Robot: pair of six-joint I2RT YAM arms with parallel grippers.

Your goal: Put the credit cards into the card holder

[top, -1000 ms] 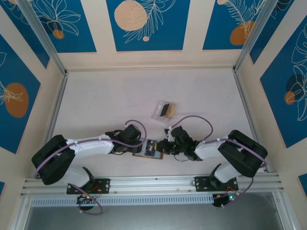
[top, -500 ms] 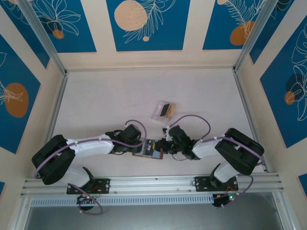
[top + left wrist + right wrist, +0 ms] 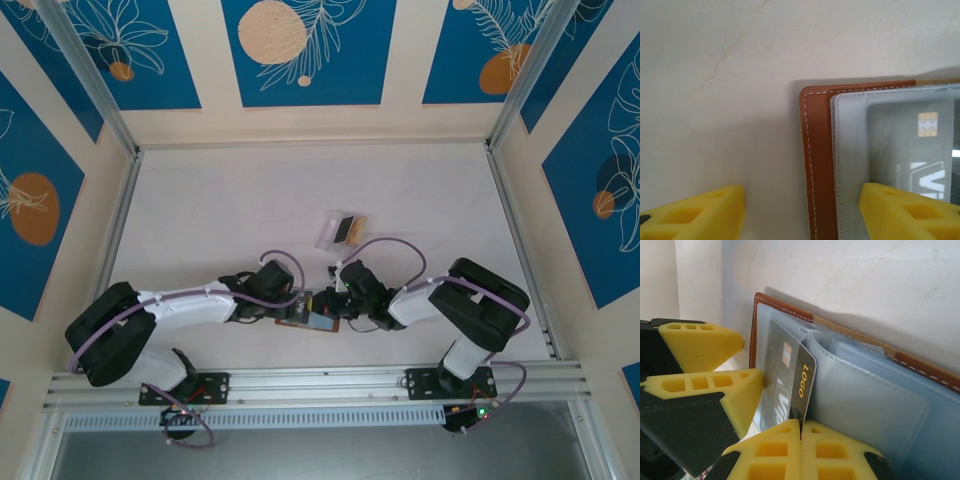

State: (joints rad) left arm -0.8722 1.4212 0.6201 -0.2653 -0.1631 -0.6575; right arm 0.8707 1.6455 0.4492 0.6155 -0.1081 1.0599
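Straddling the left border of the card holder [image 3: 816,165], which lies open by the middle of the tabletop's [image 3: 200,210] near edge: left gripper [image 3: 802,215], fingers apart, one over a clear pocket holding a chipped dark card [image 3: 920,150]. Right gripper [image 3: 801,426]: fingers together, clamped on a dark card marked LOGO [image 3: 804,382], its far end among the pale grey-blue pockets. Clear stand [image 3: 328,236], nearer the tabletop's centre: one dark card [image 3: 343,230], one pale yellow card [image 3: 357,228].
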